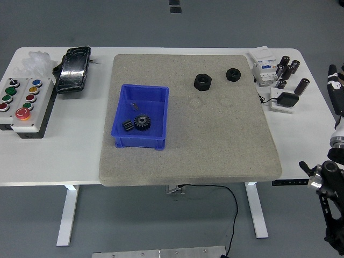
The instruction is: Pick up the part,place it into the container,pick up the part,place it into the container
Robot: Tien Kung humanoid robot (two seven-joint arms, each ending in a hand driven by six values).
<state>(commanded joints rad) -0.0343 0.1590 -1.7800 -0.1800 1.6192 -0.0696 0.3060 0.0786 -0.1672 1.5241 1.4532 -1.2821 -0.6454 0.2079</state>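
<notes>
Two black hex nuts lie at the far side of the grey mat [215, 140]: a larger nut [202, 82] and a smaller nut [233, 73] to its right. The blue container [122, 141] stands on the mat's left part, and inside it are a black gear [142, 121] and a smaller black part [128, 126]. My right hand [334, 80] shows only as a sliver at the right picture edge, off the mat and well away from the nuts. Most of it is cut off. The left arm is out of view.
Right of the mat are white electrical modules [263, 64], several black cylinders [287, 67] and a black square part [286, 100] on a white base. At the left are a button box [21, 105], a black device [74, 69] and crumpled plastic [35, 59].
</notes>
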